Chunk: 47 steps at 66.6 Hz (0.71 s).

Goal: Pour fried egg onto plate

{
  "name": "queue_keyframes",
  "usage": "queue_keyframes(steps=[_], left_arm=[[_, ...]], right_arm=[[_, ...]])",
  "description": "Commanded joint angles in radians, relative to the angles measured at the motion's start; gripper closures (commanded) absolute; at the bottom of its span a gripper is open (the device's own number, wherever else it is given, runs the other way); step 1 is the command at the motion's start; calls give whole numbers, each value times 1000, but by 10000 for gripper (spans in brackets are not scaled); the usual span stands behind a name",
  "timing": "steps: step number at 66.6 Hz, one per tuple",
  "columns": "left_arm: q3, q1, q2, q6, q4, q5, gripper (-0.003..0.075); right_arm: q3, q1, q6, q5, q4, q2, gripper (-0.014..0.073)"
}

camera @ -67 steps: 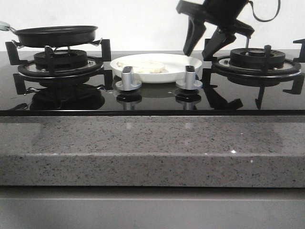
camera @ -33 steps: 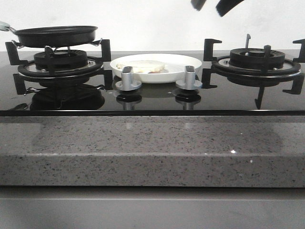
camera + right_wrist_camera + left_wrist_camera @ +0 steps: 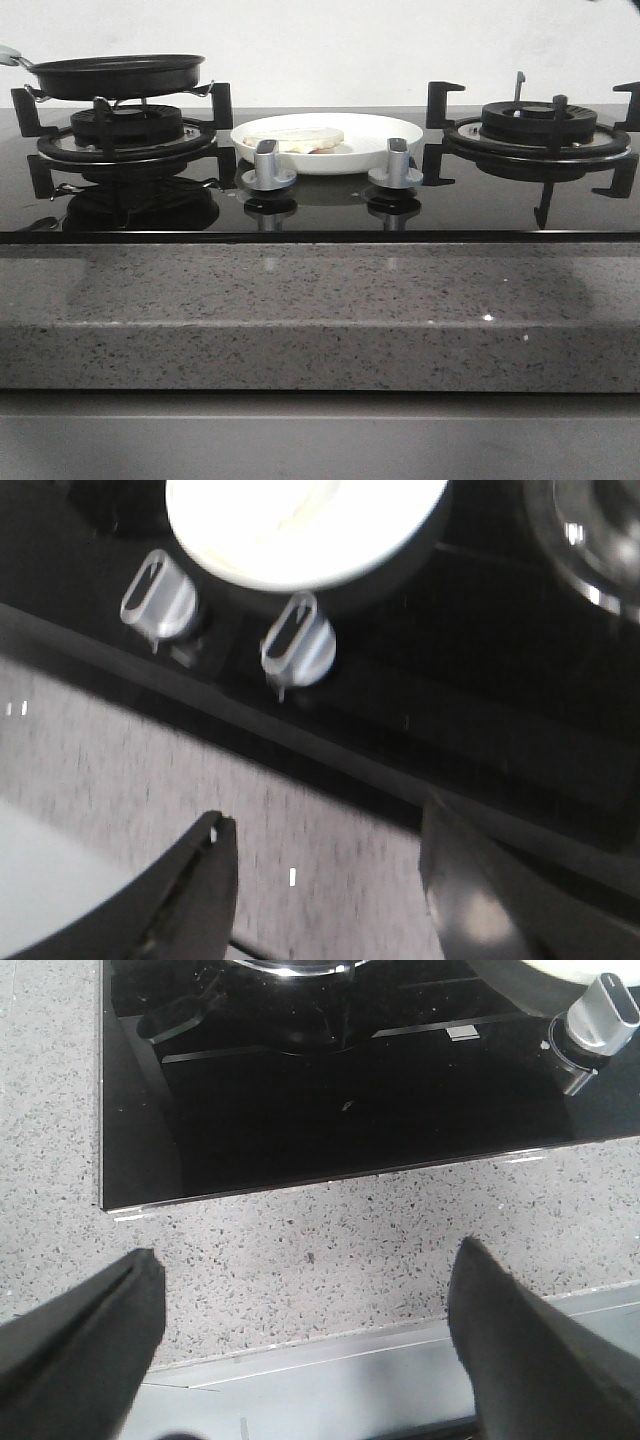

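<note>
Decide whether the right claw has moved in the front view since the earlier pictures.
Yes. It rose from beside the right burner and is now almost out of the front view; the right wrist view shows it open above the countertop.

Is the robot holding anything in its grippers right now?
No. The left gripper and right gripper are both open and empty above the speckled grey countertop.
</note>
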Motion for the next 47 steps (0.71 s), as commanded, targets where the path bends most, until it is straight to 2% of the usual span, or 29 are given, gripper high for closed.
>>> queue_keyframes(steps=[1,15,32,38,47], left_arm=[[-25,-7,0,-11,-13,-64,156],[-25,-7,0,-11,-13,-64,156],[-25,-7,0,-11,-13,-64,157],[-25,-7,0,-11,-13,-64,191],[-25,-7,0,-11,-13,-64,337]], right_arm=[[49,-1,-14,-47,8,-103,158],[207,-1,-14,-17,9,-278,158],[289,-1,-14,38,13,-422,162],[290,-1,-14,53,13,-443,229],[290,-1,-14,59,14,-450,425]])
